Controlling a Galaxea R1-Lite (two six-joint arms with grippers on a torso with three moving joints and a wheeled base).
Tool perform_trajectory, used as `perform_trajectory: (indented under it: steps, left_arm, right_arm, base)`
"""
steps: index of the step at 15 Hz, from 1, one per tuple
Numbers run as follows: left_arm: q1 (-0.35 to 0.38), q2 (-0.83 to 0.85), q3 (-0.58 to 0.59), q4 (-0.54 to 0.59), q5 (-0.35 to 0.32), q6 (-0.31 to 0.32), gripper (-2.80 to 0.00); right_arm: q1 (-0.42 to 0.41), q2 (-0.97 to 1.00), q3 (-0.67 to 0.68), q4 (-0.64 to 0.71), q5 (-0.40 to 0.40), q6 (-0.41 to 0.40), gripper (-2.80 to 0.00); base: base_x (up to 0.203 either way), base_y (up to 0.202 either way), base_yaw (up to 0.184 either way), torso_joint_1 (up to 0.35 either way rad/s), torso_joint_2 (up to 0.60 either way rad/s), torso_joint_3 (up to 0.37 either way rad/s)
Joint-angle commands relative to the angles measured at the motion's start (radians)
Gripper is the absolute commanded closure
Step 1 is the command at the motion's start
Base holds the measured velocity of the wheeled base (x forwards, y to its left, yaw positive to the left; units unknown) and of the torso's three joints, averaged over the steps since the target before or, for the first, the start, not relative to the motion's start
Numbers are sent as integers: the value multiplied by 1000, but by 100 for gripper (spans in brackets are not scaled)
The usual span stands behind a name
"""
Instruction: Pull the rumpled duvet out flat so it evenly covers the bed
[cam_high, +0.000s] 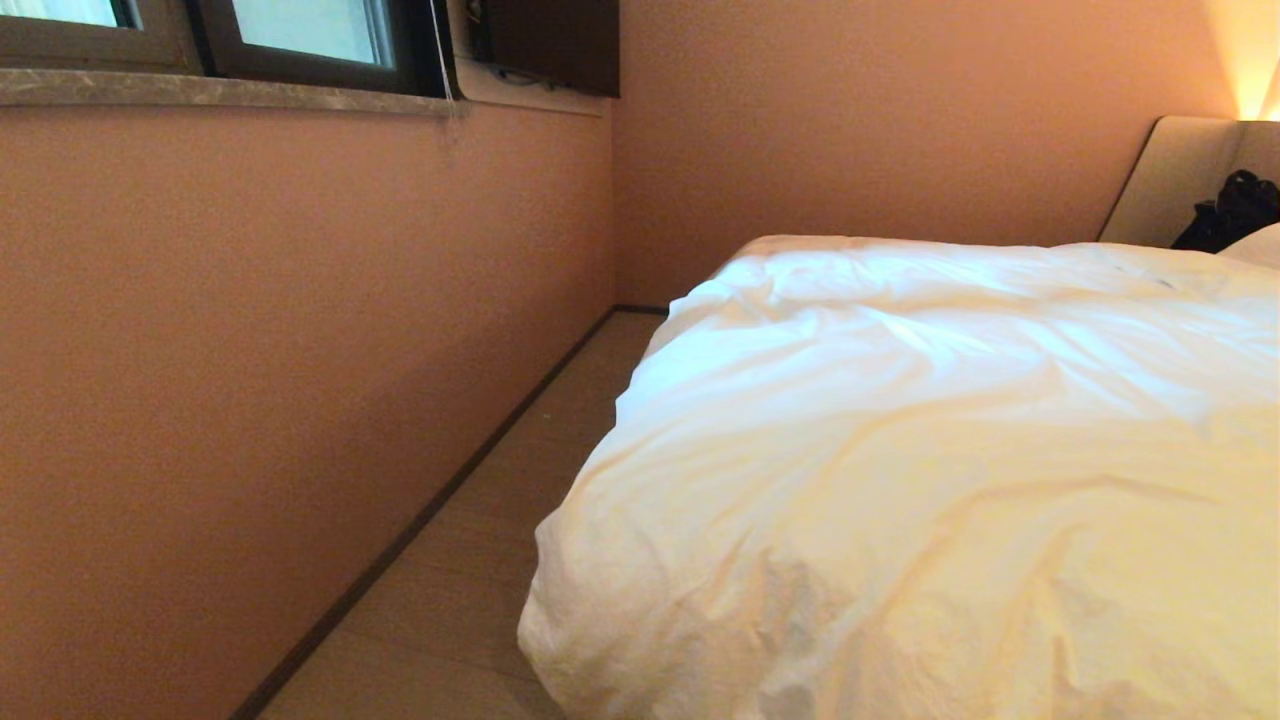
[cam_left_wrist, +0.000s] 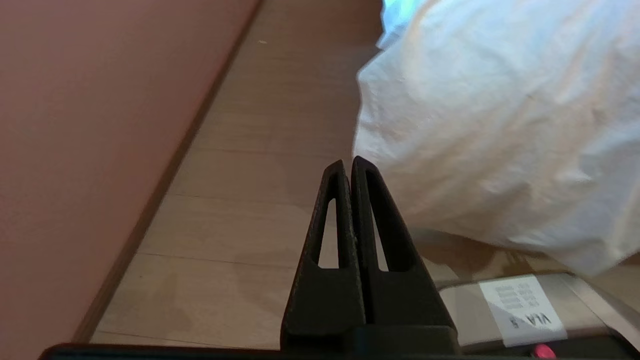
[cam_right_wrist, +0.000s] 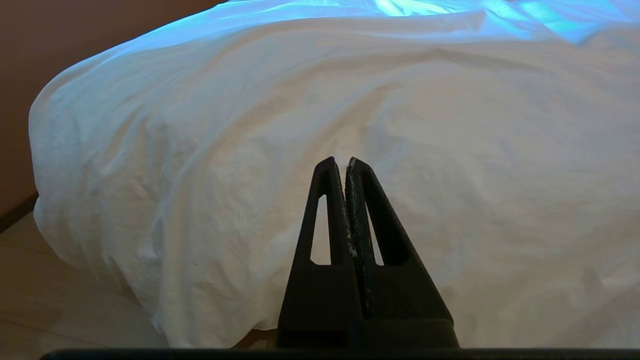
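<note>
from my head camera i see the duvet (cam_high: 930, 450) spread over the bed (cam_high: 1180, 175), wrinkled and puffy, its near corner bulging over the bed's edge and hanging down toward the wooden floor (cam_high: 500, 520). a narrow strip of that floor runs between the bed and the wall (cam_high: 250, 350) on my left. at the far end the beige headboard shows, with a black object (cam_high: 1235, 212) against it and the edge of a pillow (cam_high: 1258, 245) just beside.

neither arm shows in the head view. through the left wrist camera, my left end effector (cam_left_wrist: 348, 162) has its two black fingers pressed together with nothing between them, holding nothing. it points along the floor strip, with the hanging corner of the duvet just beside the tips, apart from them. a grey part of the robot with a white label (cam_left_wrist: 525, 310) lies below the cloth there.

through the right wrist camera, my right end effector (cam_right_wrist: 341, 162) is likewise pinched closed and empty, aimed level at the draped side of the duvet, near it, not touching.
</note>
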Motion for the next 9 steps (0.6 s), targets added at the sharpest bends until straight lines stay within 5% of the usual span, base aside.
perform_trajectory:
  steps: [1, 9]
  left_arm:
    - [19, -35, 12, 13, 11, -1, 0]
    - [118, -98, 20, 50, 54, 14, 0]
  right_arm:
    - [0, 1, 0, 0, 0, 0, 0]
    - [1, 1, 0, 0, 0, 0, 0]
  base:
    - [0, 0, 0, 0, 0, 0]
    - [0, 0, 0, 0, 0, 0]
